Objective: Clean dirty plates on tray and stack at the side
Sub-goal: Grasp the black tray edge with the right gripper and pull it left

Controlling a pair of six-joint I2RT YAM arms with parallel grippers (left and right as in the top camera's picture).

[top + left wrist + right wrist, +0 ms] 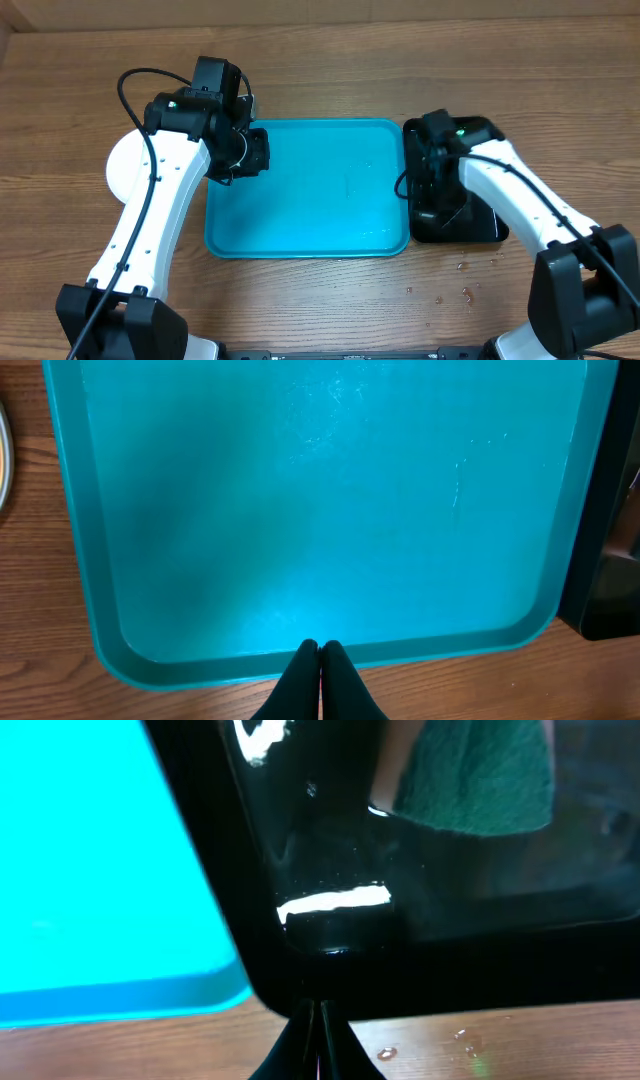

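While the left gripper (320, 648) is pinched fully closed on nothing, its tips hang over the low rim of the large turquoise-blue rectangular plastic tray (330, 510): smooth, faintly scuffed, rounded corners. Right gripper (318, 1008) likewise closed and empty, over the wet rim of the smaller glossy black rectangular tray (330, 935). Only that wrist view shows the dark green fibrous pad (470, 780) in it. Overhead shows the round white plastic plate (122, 165) left of the turquoise tray, partly under the left arm.
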